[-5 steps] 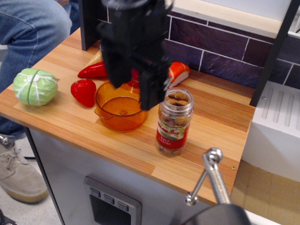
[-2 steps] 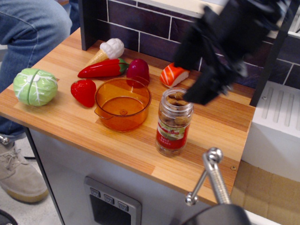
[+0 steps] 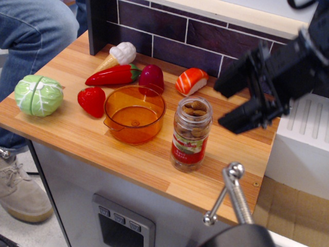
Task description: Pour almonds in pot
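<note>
The almonds point(image 3: 192, 112) fill a clear plastic jar point(image 3: 189, 136) with a red label, standing upright and open-topped on the wooden counter. The orange translucent pot point(image 3: 134, 114) sits empty just left of the jar. My black gripper point(image 3: 226, 103) is to the right of the jar at about its top height, pointing left, open and empty, a short gap away from the jar.
Toy foods lie behind and left of the pot: a strawberry point(image 3: 92, 100), a red pepper point(image 3: 110, 76), an ice cream cone, a dark red onion point(image 3: 151, 78), a salmon piece point(image 3: 190, 81) and a cabbage point(image 3: 38, 95). A person's leg is at the left. A metal clamp handle point(image 3: 231, 193) stands in front.
My gripper has swung from above the pot across to the right side of the jar and lowered to jar height. The jar and pot have not moved.
</note>
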{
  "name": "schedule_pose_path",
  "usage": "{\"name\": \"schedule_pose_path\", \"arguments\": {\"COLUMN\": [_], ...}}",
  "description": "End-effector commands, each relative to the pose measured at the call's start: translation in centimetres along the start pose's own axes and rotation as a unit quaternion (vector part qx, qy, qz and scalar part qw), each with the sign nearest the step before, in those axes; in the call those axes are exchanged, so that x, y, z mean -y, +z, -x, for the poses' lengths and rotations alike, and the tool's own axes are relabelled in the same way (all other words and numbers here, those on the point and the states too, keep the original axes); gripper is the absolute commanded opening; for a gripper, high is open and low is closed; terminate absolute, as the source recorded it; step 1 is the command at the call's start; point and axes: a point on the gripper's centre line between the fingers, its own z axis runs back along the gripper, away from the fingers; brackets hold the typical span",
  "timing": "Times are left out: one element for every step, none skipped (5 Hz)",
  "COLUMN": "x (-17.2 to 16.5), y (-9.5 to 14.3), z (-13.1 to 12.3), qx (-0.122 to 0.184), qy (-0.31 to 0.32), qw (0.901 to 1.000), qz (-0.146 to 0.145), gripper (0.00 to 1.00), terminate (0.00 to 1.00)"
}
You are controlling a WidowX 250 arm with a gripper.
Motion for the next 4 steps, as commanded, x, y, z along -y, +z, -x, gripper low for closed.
{"name": "schedule_pose_path", "arguments": {"x": [-1.0, -1.2, -1.1, -0.9], "y": [-0.7, -2.9, -4.8, -5.5], "z": [-2.2, -2.6, -2.0, -0.9], "qx": [-0.024, -0.077, -0.103, -0.115], "qy": [-0.009, 0.002, -0.010, -0.020], "qw": [0.9996, 0.9970, 0.9947, 0.9930], "qz": [-0.010, -0.009, 0.004, 0.016], "gripper": [1.00, 1.00, 1.00, 1.00], "terminate": [0.00, 0.00, 0.00, 0.00]}}
